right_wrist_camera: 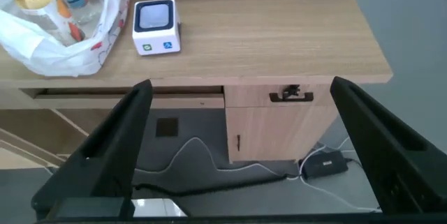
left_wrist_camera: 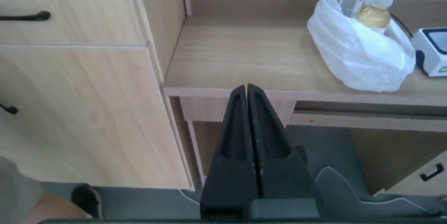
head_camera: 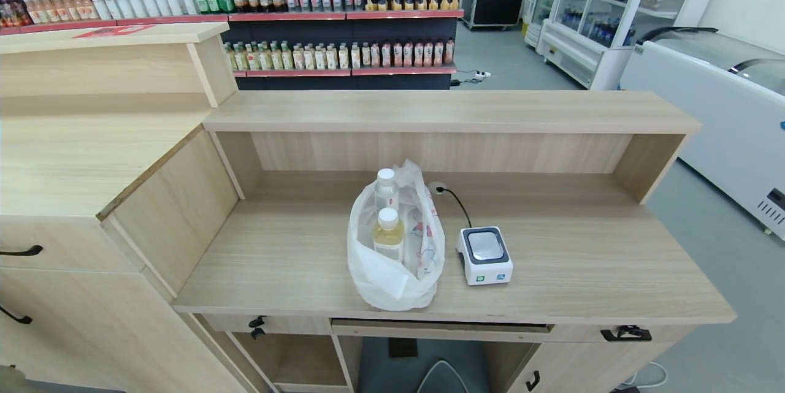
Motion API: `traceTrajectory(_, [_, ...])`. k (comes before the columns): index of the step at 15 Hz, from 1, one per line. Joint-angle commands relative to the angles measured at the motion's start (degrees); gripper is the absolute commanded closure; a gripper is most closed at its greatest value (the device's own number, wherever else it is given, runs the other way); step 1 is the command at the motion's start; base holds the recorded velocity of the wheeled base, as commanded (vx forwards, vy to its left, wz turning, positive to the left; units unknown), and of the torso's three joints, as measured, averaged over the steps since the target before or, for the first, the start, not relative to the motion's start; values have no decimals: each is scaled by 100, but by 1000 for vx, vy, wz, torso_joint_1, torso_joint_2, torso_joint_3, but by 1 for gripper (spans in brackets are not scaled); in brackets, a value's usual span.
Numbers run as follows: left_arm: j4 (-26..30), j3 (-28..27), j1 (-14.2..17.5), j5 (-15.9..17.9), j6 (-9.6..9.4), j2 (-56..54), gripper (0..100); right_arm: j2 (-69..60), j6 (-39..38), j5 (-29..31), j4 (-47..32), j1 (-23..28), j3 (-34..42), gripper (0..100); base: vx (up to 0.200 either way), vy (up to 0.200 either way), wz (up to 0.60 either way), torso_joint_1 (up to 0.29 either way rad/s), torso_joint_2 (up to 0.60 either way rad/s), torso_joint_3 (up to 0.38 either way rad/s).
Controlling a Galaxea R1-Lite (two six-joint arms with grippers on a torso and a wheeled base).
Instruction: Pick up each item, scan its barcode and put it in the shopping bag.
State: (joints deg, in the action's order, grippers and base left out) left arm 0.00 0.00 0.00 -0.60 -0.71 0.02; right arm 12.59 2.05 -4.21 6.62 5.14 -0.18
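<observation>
A white plastic shopping bag (head_camera: 392,258) stands in the middle of the wooden counter (head_camera: 582,258), holding a clear bottle (head_camera: 386,187) and a yellow-drink bottle (head_camera: 389,235), both with white caps. Just right of the bag sits the white barcode scanner (head_camera: 484,254) with its black cable running back. My left gripper (left_wrist_camera: 247,95) is shut, held low in front of the counter's front edge, well left of the bag (left_wrist_camera: 360,42). My right gripper (right_wrist_camera: 241,95) is open and empty, below the counter edge on the right, with the scanner (right_wrist_camera: 155,27) and bag (right_wrist_camera: 59,32) beyond it.
A raised shelf (head_camera: 448,111) runs along the counter's back, and a taller cabinet (head_camera: 92,154) walls off the left side. Drawers (head_camera: 625,333) hang under the counter front. Drink shelves (head_camera: 343,7) and fridges (head_camera: 601,7) stand far behind.
</observation>
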Motion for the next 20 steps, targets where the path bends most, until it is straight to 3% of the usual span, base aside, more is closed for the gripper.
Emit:
traceTrajectory(1, [0,0,0,-2,0,-2,100,-741,-3,16,-73,-198,18,0,0,0,0,0,0,0])
traceTrajectory(4, [0,0,0,-2,0,-2,100,-1189,6,254,-82,-506,18,0,0,0,0,0,0,0])
traceTrajectory(20, [0,0,0,-2,0,-2,100,-1250,-205,289,-91,-532,18,0,0,0,0,0,0,0])
